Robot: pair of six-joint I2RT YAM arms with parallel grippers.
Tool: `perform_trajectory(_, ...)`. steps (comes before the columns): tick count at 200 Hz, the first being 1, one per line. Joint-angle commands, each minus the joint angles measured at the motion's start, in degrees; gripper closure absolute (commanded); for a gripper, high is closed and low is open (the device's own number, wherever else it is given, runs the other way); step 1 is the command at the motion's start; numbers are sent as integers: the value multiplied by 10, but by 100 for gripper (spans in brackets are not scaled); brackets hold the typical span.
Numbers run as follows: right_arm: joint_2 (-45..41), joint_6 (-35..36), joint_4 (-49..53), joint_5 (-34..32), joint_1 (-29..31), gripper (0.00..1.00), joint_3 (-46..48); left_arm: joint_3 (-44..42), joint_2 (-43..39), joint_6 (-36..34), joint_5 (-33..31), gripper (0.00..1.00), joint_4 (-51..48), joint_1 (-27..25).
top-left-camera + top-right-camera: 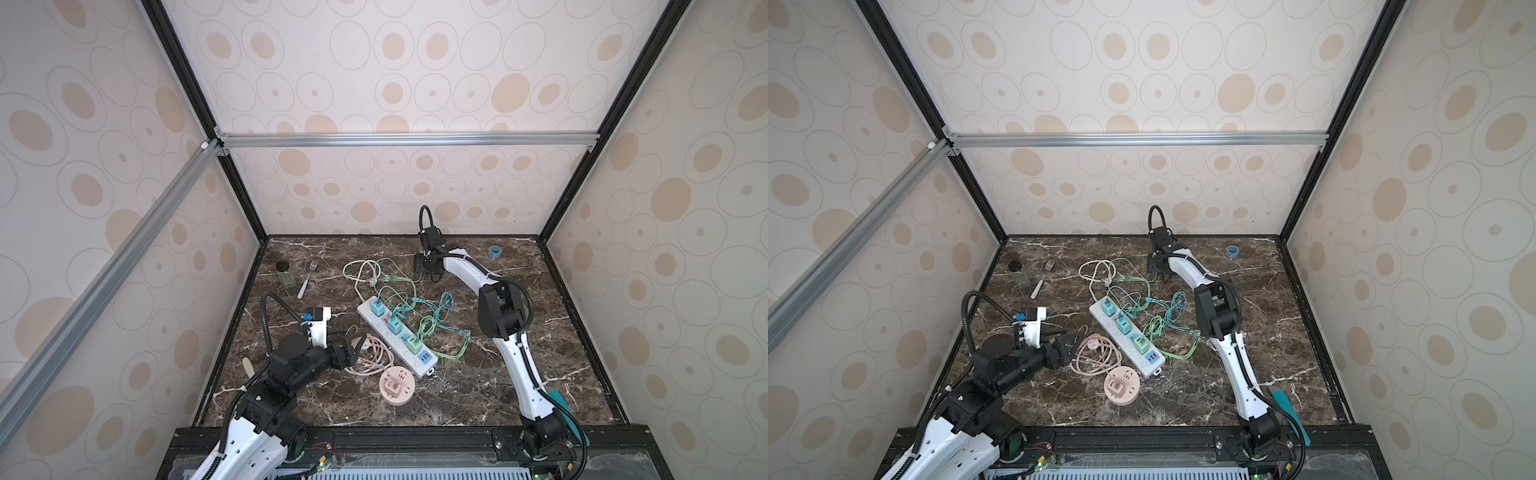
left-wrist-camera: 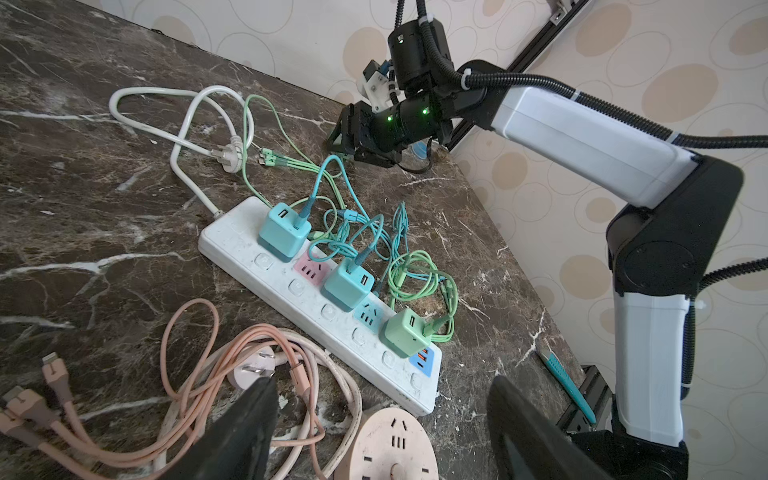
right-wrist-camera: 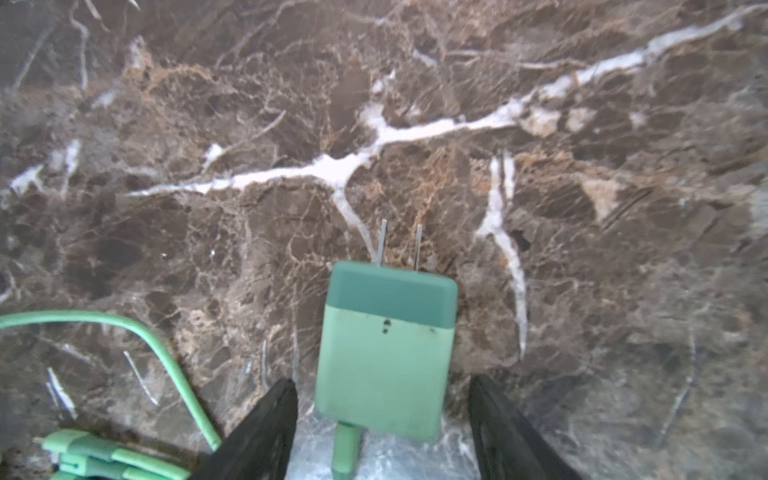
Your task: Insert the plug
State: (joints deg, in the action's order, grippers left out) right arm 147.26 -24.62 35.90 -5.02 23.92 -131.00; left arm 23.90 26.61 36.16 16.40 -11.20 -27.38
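Early in the job, by the look of it, with no insertion begun. Straddling the green plug (image 3: 386, 353) with the right gripper (image 3: 382, 380), with jaws spread and a gap on either flank, so released rather than grasping. Seemingly lying flat on the marble table (image 3: 166, 124) at the far side, with two prongs pointing away from the wrist and a green cable stub at the near end. Well apart from the white power strip (image 2: 237, 249) nearer the middle in both top views. Already loaded there with three seated chargers (two teal, one green), with a pink socket (image 2: 309, 266) and a teal socket (image 2: 368, 313) free between them. Hovering the left gripper (image 2: 382, 380) near the strip's end and the round pink socket (image 2: 390, 444), with jaws wide and holding nothing. Left to do, as a judgement: close on the plug, lift, carry across to a free socket, line up the prongs, press home.
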Motion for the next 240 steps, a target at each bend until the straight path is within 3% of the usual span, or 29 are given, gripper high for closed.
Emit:
perform_trajectory(1,20,-8,20,-11,-2,34,-36,1,-3,0,3,20,12,4)
perform_trajectory(94,35,4,29,-18,-1,39,-49,1,1,0,4,20,12,5)
perform_trajectory(140,39,10,28,-19,-3,46,-45,3,4,0,3,20,10,4)
perform_trajectory(203,-3,44,-21,-16,-4,68,-11,4,7,7,9,20,8,4)
perform_trajectory(240,-95,82,-99,8,-4,77,128,4,7,8,12,20,10,4)
